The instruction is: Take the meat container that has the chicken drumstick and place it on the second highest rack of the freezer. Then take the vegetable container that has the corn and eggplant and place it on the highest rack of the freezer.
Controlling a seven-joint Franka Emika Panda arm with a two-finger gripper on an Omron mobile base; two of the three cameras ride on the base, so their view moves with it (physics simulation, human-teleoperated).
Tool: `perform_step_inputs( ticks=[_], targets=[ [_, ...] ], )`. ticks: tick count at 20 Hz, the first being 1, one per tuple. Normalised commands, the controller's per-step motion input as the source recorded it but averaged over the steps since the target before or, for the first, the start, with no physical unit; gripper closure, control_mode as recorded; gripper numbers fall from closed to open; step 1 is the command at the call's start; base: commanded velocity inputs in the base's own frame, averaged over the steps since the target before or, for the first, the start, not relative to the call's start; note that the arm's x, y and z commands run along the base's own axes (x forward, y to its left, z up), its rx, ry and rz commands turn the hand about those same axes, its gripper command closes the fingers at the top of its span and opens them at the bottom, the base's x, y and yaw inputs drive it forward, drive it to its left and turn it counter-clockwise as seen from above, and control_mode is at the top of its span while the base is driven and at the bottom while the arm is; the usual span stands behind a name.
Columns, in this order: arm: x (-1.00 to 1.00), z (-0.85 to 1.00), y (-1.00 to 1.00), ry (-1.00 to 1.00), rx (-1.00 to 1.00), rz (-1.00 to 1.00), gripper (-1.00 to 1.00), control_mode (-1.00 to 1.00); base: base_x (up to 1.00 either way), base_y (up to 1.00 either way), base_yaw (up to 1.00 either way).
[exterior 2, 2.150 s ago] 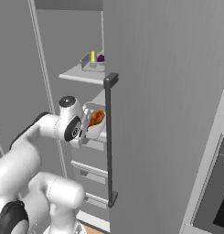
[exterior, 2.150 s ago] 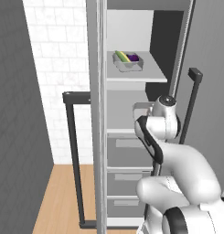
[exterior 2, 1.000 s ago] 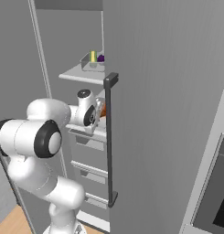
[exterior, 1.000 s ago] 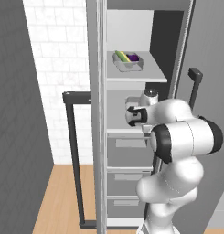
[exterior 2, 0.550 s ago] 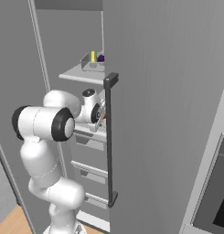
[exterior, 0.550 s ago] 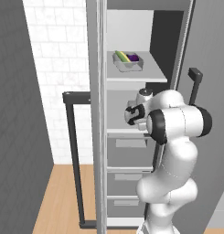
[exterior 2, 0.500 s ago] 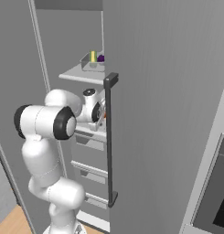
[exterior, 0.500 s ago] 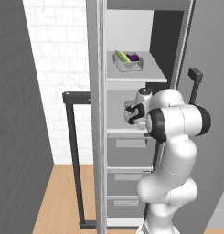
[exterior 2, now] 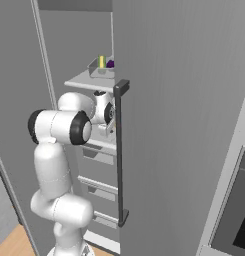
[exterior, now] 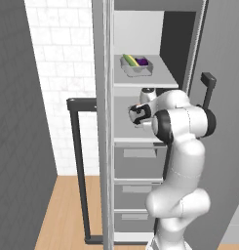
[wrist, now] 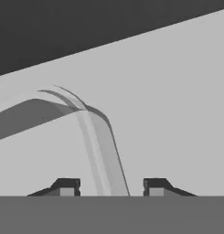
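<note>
The freezer (exterior: 106, 146) stands open. On its highest rack (exterior: 143, 79) sits the clear vegetable container (exterior: 136, 66) with the yellow corn (exterior: 130, 61) and the purple eggplant (exterior: 142, 62); the same container (exterior 2: 103, 68) also shows from the right. My arm reaches in over the second highest rack (exterior: 122, 128), where my gripper (exterior: 134, 115) (exterior 2: 113, 122) hovers low. Along the hand, my gripper (wrist: 112, 188) is open, and the meat container's thin clear wall (wrist: 98, 137) runs between the fingertips (wrist: 67, 187) without touching them. The chicken drumstick is hidden behind the hand.
The freezer door (exterior 2: 184, 125) hangs open on the right, its long black handle (exterior 2: 119, 150) close beside my forearm. Grey drawers (exterior: 135, 163) lie below the shelves. A second black bar handle (exterior: 77, 166) stands left of the cabinet, before a white tiled wall (exterior: 62, 58).
My fingers have parted from shut to open, letting go of the meat container's wall on the second shelf. The arm has pushed slightly deeper into the freezer and now holds about still.
</note>
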Motion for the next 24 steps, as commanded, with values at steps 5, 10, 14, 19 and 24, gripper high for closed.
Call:
perform_step_inputs(
  ticks=[5,10,14,19,24],
  targets=[
    [-0.91,0.09,0.00,-0.14,0.00,-0.01,-1.00,-1.00,0.00,0.00,0.00],
    [-0.98,0.91,0.00,-0.33,0.00,0.00,-1.00,-1.00,0.00,0.00,0.00],
    [-0.72,0.98,0.02,-0.34,0.00,0.04,-1.00,-1.00,0.00,0.00,0.00],
    [0.03,0.92,0.05,-0.38,0.00,0.10,-1.00,-1.00,0.00,0.00,0.00],
    [0.25,0.93,0.13,-0.56,0.00,0.17,-1.00,-1.00,0.00,0.00,0.00]
  ],
)
